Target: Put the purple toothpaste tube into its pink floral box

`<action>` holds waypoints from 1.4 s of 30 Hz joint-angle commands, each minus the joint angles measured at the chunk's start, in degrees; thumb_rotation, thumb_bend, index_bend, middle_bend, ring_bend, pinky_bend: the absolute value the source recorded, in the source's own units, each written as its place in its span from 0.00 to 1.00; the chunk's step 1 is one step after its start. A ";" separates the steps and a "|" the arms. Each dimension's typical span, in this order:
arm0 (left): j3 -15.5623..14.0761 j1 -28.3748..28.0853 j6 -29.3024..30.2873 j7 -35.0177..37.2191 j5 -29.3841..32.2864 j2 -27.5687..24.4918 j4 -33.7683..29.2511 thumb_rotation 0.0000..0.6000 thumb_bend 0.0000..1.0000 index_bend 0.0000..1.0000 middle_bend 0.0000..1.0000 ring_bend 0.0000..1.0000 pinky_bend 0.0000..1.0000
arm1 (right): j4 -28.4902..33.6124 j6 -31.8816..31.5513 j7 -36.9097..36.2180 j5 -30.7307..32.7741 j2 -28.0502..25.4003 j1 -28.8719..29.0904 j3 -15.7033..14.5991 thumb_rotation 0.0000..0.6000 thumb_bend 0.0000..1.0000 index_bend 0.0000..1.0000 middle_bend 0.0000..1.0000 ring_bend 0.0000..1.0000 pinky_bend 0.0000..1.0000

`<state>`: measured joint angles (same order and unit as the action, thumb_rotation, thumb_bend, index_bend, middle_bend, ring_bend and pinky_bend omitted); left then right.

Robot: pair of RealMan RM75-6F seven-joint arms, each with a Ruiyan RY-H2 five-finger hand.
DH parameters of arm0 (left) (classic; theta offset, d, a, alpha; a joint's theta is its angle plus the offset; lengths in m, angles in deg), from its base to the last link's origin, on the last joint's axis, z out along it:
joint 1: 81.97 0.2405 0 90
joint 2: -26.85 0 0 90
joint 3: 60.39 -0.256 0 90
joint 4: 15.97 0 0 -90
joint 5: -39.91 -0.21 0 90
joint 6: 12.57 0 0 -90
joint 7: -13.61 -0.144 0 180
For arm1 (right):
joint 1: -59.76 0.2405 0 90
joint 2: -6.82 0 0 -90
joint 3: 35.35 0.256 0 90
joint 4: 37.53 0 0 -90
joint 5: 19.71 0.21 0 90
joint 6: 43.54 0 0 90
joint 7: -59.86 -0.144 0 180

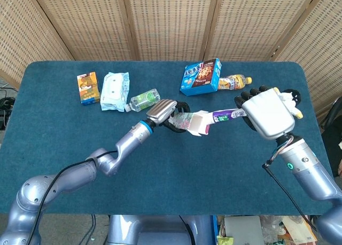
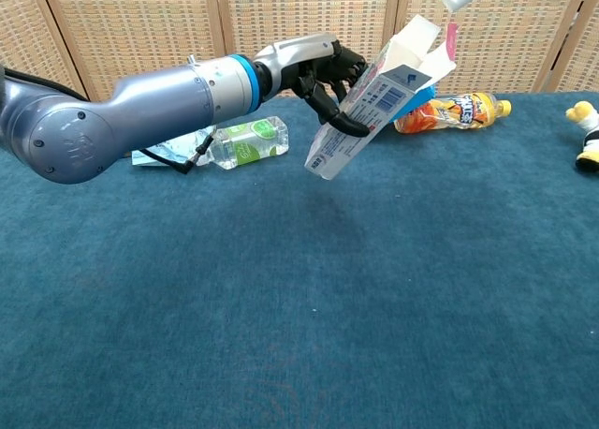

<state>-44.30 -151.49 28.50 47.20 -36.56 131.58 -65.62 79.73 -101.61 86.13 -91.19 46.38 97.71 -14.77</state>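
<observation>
Head view shows the left hand (image 1: 163,112) near the middle of the picture, with its fingers wrapped around the pink floral box (image 1: 193,122). That box is held up off the blue table (image 1: 176,170), and its open flap end points to the right. Just right of it, the right hand (image 1: 265,112) holds the purple toothpaste tube (image 1: 224,115) in curled fingers. The tube's white end is still a little above the box's open mouth; it is not yet inside. Chest view shows the box tilted, open end up, in the upper middle. At the top of the head view lie a blue snack box (image 1: 201,77), an orange bottle (image 1: 234,82), a green bottle (image 1: 144,99) and a wipes pack (image 1: 114,91).
</observation>
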 commanded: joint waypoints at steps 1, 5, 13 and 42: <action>0.53 -0.22 -0.03 -0.72 0.42 0.07 -0.57 1.00 0.24 0.59 0.47 0.51 0.53 | 0.92 0.96 2.24 1.06 0.12 1.14 -0.49 1.00 0.68 0.67 0.67 0.54 0.53; 1.27 -0.18 -0.05 -1.73 1.23 -0.25 -1.64 1.00 0.24 0.59 0.47 0.51 0.53 | 1.18 1.64 5.06 2.00 1.46 2.33 -1.45 1.00 0.68 0.67 0.67 0.54 0.53; 1.87 0.33 -0.26 -2.21 1.96 -1.06 -4.11 1.00 0.24 0.59 0.47 0.51 0.53 | 2.21 0.66 9.65 5.08 2.94 4.24 -2.00 1.00 0.68 0.67 0.67 0.54 0.53; 7.79 -1.64 -6.73 1.44 8.64 0.00 -7.91 1.00 0.24 0.60 0.47 0.51 0.53 | 3.55 -5.32 33.13 -1.50 7.37 6.84 -7.72 1.00 0.17 0.26 0.33 0.39 0.47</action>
<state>-37.00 -152.95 22.06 47.96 -28.15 131.23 -73.90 83.18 -105.19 117.33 -91.42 53.33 104.67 -22.41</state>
